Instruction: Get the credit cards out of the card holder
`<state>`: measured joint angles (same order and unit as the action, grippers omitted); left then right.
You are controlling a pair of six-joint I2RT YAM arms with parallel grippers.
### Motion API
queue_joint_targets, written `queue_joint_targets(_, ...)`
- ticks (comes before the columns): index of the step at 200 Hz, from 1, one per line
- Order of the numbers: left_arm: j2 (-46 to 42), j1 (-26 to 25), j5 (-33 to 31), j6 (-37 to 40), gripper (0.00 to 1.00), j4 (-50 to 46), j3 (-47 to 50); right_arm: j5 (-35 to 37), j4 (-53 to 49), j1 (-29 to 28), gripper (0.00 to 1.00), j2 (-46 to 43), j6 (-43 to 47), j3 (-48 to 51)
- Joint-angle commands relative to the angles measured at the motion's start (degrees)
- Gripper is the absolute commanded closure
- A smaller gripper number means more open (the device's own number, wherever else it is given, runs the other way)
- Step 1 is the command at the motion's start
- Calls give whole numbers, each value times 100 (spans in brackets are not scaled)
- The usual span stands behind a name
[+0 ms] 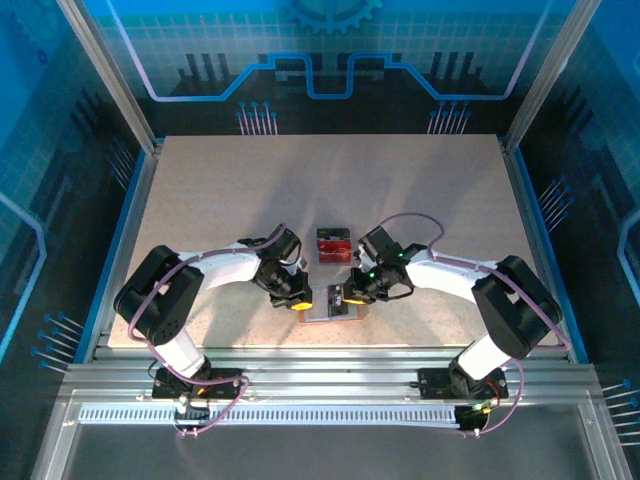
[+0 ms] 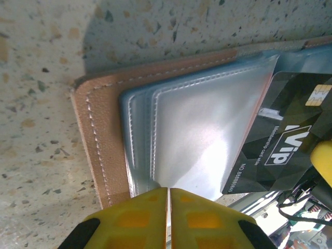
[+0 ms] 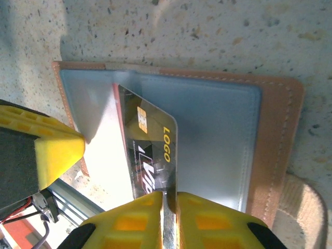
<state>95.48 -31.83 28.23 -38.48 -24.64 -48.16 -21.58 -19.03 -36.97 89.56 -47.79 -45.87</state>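
Top view: the holder [image 1: 328,312] lies open at the table's [image 1: 200,200] near edge, with cards [image 1: 333,245] out just beyond it.
Left wrist: the left gripper [image 2: 167,220] is pinched on the holder's sleeve edge.
Right wrist: the right gripper [image 3: 168,223] is not yet closed on a dark card [image 3: 150,150], which looks partly withdrawn. Extraction appears incomplete.

1. A speckled beige table [image 1: 250,190] lies under both white arms, which bend inward toward each other.
2. The card holder [image 1: 322,312] lies open and flat near the table's front edge, between the two arms.
3. The left gripper [image 1: 303,293] sits at the holder's left side and the right gripper [image 1: 347,292] at its right.
4. Red credit cards [image 1: 333,245] lie just beyond the holder, apart from it.
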Motion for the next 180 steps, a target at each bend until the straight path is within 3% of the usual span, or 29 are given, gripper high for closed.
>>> queue_joint_targets(1,-179,11,15,23,90,-128,70,-57,30,-124,86,-183,-177,-122)
queue_joint_targets(125,-313,15,27,-19,90,-125,26,63,-38,-207,91,-262,-240,-136)
queue_joint_targets(180,-508,16,-47,-28,89,-160,-55,290,-632,-95,94,-573,177,-389)
